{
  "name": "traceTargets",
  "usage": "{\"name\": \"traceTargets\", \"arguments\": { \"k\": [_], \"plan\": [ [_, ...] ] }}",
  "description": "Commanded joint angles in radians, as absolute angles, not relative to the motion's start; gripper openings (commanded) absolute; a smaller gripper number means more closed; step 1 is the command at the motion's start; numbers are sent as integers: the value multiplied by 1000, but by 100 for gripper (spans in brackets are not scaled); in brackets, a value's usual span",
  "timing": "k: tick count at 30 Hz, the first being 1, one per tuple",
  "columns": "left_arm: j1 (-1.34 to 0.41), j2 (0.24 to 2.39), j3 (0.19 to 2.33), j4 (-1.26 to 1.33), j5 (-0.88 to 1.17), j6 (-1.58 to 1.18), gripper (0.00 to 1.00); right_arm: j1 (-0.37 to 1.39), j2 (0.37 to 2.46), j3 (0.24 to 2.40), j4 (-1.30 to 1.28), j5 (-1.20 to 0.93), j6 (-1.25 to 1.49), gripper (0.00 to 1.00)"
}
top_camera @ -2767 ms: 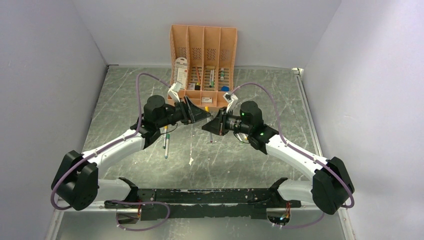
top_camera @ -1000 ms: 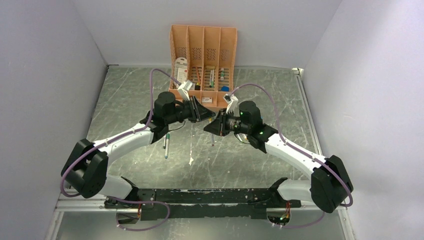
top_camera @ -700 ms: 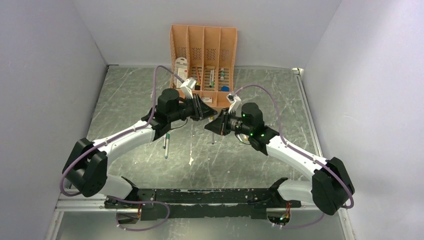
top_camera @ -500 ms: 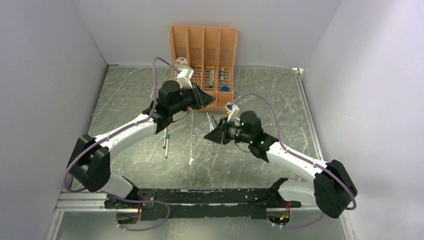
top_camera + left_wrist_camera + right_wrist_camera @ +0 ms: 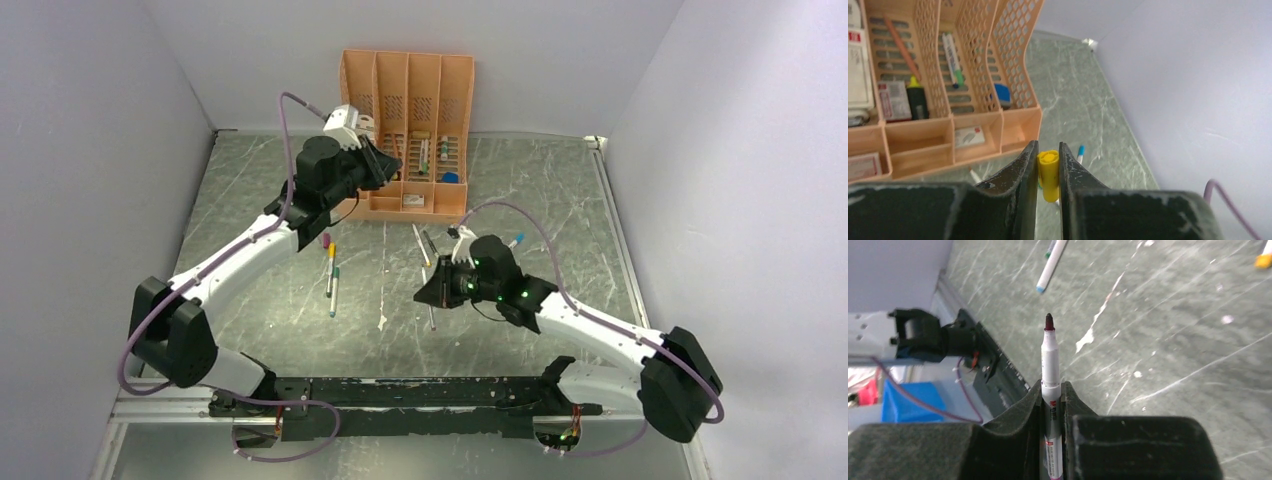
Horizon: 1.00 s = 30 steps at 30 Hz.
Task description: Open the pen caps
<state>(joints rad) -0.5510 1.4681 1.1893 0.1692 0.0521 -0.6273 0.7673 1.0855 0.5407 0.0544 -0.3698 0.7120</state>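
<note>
Yellow pen cap (image 5: 1049,176) pinched inside left hand (image 5: 1048,149).

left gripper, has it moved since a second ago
Yes. The left gripper moved back and left, from just in front of the orange organiser to over its left compartments, yellow cap between its fingers.

The grey marbled table (image 5: 560,200) bears the peach organiser (image 5: 440,75) and perhaps five loose pens (image 5: 334,292).
</note>
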Motion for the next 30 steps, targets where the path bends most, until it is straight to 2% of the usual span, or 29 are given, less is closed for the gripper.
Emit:
{"name": "traceTargets", "arguments": {
  "k": [1,6,13,22,30],
  "plan": [
    [-544,1375,1145,-9,66,-587,12,760,1184,712,-177,-175,563,0],
    [-545,1264,1029,-109,65,-578,12,700,1349,876,-319,-27,463,0],
    [-542,1155,945,-211,25,-573,12,629,1571,1076,-374,57,366,0],
    [-540,1135,923,-228,30,-565,12,600,1809,1222,-352,78,317,0],
    [-538,1141,937,-241,20,-551,12,585,1895,1264,-332,53,307,1]
  ]
}}
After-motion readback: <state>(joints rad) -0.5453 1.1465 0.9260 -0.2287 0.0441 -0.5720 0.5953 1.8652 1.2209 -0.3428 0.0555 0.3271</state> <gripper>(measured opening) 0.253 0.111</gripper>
